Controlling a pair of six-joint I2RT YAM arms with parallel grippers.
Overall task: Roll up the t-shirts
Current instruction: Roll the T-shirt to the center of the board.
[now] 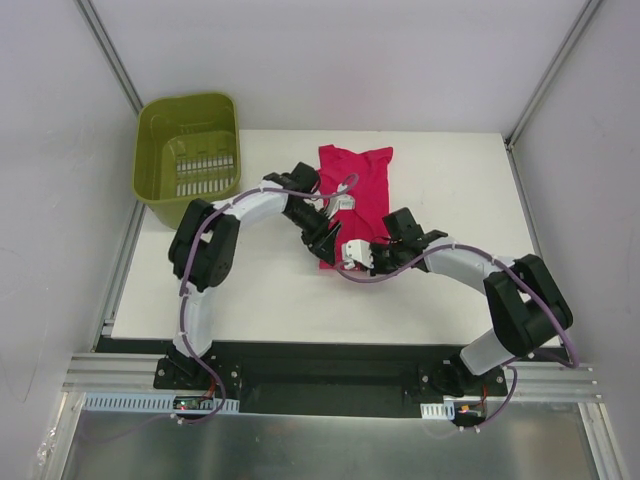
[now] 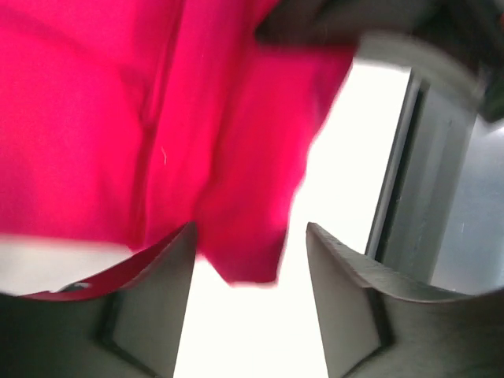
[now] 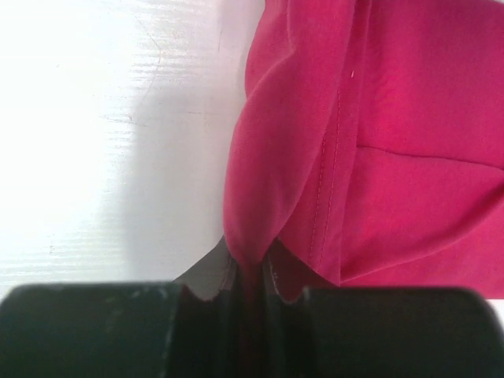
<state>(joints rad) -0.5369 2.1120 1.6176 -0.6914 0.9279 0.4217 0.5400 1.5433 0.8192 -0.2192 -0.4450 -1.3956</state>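
1. On the surface (image 1: pixel 250 290), midway across, the shirt (image 1: pixel 362 180) lies folded in a long strip.
2. My right tool (image 3: pixel 250 272) pinches a fold at its near end.
3. My left tool (image 2: pixel 250 236) stands half open over the cloth.

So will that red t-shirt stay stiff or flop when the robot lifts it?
Probably floppy: the t-shirt bunches into a soft fold where the right gripper pinches it. Pushed, it would likely wrinkle rather than slide, since it lies flat on the table.
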